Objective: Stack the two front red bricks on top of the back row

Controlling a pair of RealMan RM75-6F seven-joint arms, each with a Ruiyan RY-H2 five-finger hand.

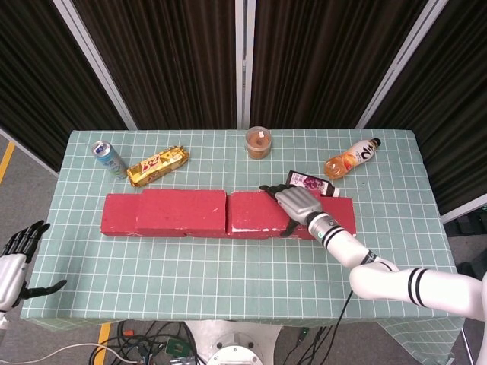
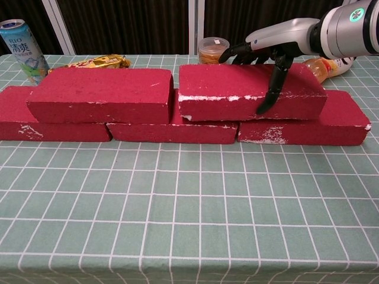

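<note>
left hand (image 1: 15, 262): at the near left corner, off the table edge, fingers spread apart and holding nothing; seen in the head view only.
table (image 2: 189, 225): green checked cloth, bare in front of the bricks.
back row (image 2: 177, 125): three red bricks laid end to end across the table, the right one (image 2: 337, 121) jutting out past the brick above it.
left upper brick (image 2: 100, 94): lies flat on the back row, over its left and middle bricks.
right upper brick (image 2: 237, 92): lies flat on the back row, over the middle and right bricks, its left end just beside the left upper brick with a thin gap between.
right hand (image 2: 266, 50): rests on top of the right upper brick, palm down, thumb reaching down the front face and fingers over the far edge, gripping the brick.
dark bottle (image 1: 308, 182): just behind the right hand.
orange bottle (image 1: 351, 158): lying on its side, far right.
snack cup (image 1: 259, 142): far centre.
gold wrapper (image 1: 157, 165): far left, behind the bricks.
can (image 1: 109, 158): upright, far left corner.
</note>
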